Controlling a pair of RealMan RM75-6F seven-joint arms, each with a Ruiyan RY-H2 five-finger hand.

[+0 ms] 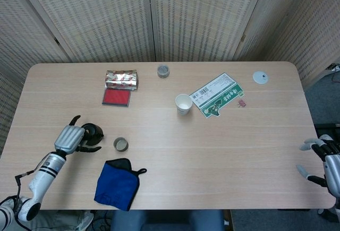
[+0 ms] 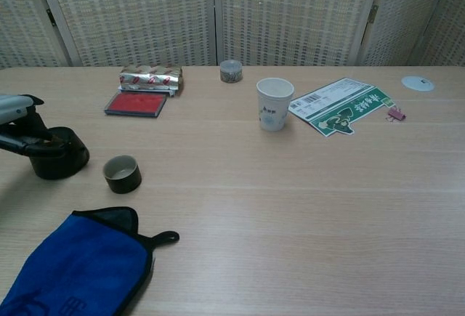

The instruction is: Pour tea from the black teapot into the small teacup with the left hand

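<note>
— Two containers matter here, yes? Where do they stand?

— Take the small dark round teacup point(image 1: 120, 144) as the landmark. It stands upright on the pale wooden table point(image 1: 223, 146), and its inside looks pale; I cannot tell whether any liquid is in it. The squat black teapot point(image 2: 55, 153) sits upright on the table just to its left, apart from it.

— And the left hand?

— The silver-and-black left hand point(image 1: 69, 138) lies over the teapot from the side away from the teacup, fingers point(image 2: 23, 141) draped on its top and flank. It touches the pot, but whether it truly grips it I cannot tell.

— The right hand?

— Far to the right of the teacup, at the table's edge, the right hand point(image 1: 323, 162) holds nothing, fingers spread.

— What else lies around the teacup?

— Just in front of it, nearer the robot, lies a crumpled blue cloth with black trim point(image 1: 117, 183). Behind it lies a flat red box point(image 1: 116, 97), with a shiny foil packet point(image 1: 121, 78) touching that box's far edge. Behind and to the right stands a white paper cup point(image 1: 183, 103), open mouth up; its contents cannot be made out. Beyond that are a small round grey tin point(image 1: 163, 71), a green-and-white printed card point(image 1: 217, 94), a little pink clip point(image 1: 241, 103) and a white disc point(image 1: 260, 77).
</note>
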